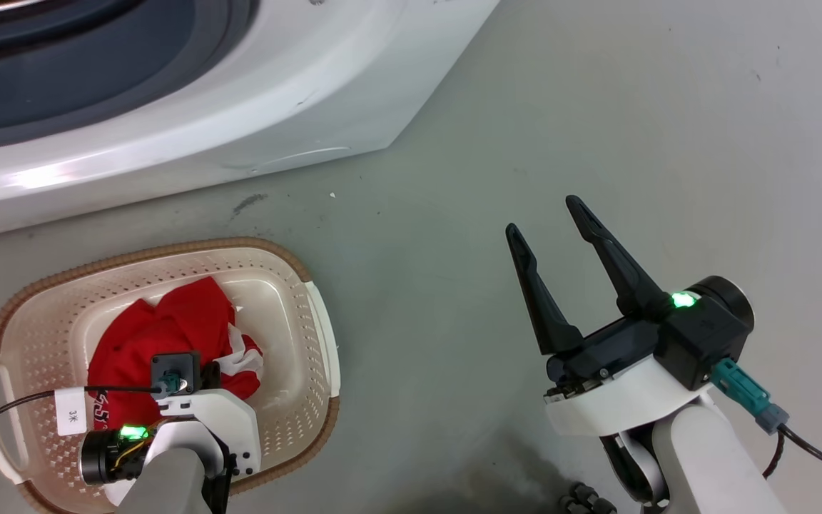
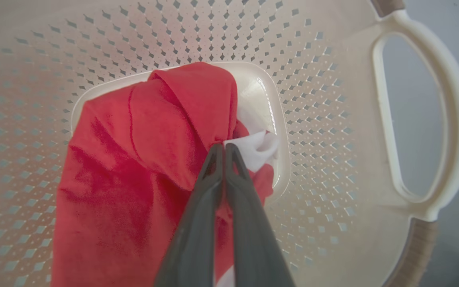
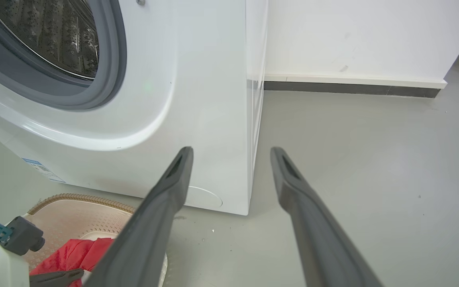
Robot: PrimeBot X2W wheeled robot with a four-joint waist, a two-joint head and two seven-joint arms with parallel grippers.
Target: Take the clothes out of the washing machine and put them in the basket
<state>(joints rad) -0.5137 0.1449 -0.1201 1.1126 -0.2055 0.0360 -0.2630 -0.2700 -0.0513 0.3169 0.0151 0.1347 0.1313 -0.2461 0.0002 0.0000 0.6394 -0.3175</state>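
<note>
**Step in hand.** The deposit into the basket appears to be at its end. In the head view the basket sits on the floor at 7 o'clock, with the washing machine at 11 o'clock. The clothes lie inside the basket, on its floor.

**Tool state.** The left tool points down into the basket. Its fingers are pressed together and appear clamped on a fold where red fabric meets white. The right tool hangs over bare floor at 4 o'clock, fingers spread apart, holding nothing.

**Next move.** The left tool probably needs to part its fingers to release the fold, then rise straight up clear of the brown rim so that no fabric trails out.

**Count.**
- Washing machine: one.
- Basket: one.
- Tools: two.
- Clothes: one red heap; the number of garments in it cannot be told.

The part of the drum seen from the right wrist shows bare steel.
</note>
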